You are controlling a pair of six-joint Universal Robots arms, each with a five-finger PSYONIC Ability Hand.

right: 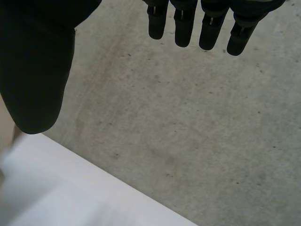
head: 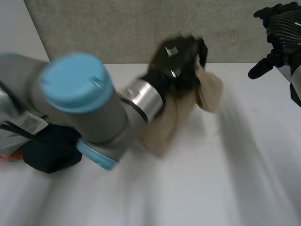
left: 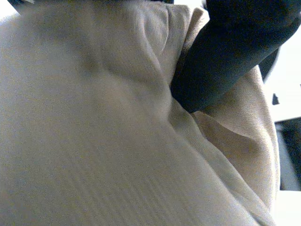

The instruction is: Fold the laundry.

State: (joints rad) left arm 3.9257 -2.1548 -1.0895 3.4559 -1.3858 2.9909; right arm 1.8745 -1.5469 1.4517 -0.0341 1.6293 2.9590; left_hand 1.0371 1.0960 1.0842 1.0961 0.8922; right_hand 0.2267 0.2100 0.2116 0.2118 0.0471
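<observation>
A beige woven cloth, judged light and limp, is clenched in the left hand and hangs near the white table's far edge. It is best taken along a hem. The right hand is held relaxed and empty.

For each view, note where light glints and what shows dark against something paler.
Head view: glints on the left arm's metal wrist ring and the left hand. Left wrist view: that hand's thumb is dark against the beige cloth it pinches. Right wrist view: the right hand is dark against the grey wall.
</observation>
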